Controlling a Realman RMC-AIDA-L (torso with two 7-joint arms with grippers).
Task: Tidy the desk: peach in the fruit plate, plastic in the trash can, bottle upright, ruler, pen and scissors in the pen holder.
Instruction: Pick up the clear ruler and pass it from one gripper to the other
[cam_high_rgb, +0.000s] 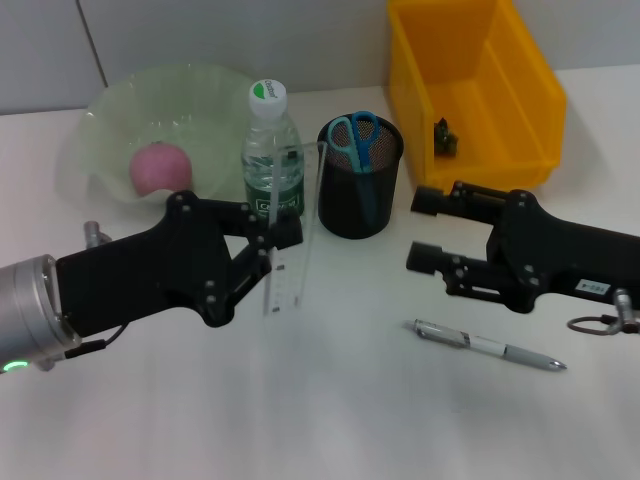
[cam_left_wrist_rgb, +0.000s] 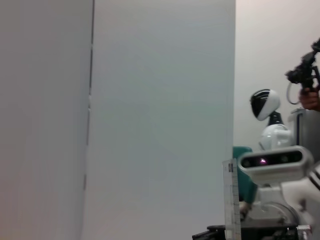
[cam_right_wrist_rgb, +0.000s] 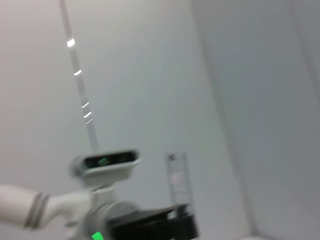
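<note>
Pen (cam_high_rgb: 490, 346): lies flat on the white surface (cam_high_rgb: 330, 410), near right, nearest the camera among the loose things; silver and white, set at a slant, apart from everything else.
Left claw (cam_high_rgb: 283, 238): reaches in from the near left; its fingers are pinched on the ruler at about the ruler's middle.
Ruler (cam_high_rgb: 289, 228): clear plastic, held upright and slightly tilted, lifted between the bottle and the pen holder; its top end is level with the pen holder's rim. It is seen standing upright in the left wrist view (cam_left_wrist_rgb: 231, 199) and in the right wrist view (cam_right_wrist_rgb: 177, 180) as well.
Right claw (cam_high_rgb: 420, 228): held over the surface on the right, just right of the pen holder and in front of the yellow bin; its two fingers are spread apart with nothing between them.
Pen holder (cam_high_rgb: 360, 178): black mesh cup, centre, standing upright.
Scissors (cam_high_rgb: 356, 140): blue-handled, standing in the pen holder with handles up.
Bottle (cam_high_rgb: 272, 150): clear with a green label and a white and green cap, upright, just left of the pen holder.
Fruit plate (cam_high_rgb: 110, 130): pale green wavy glass dish, far left.
Peach (cam_high_rgb: 160, 168): pink, lying in the fruit plate.
Yellow bin (cam_high_rgb: 475, 90): far right, open-topped; a small dark scrap (cam_high_rgb: 445, 136) lies inside, what it is cannot be told.
</note>
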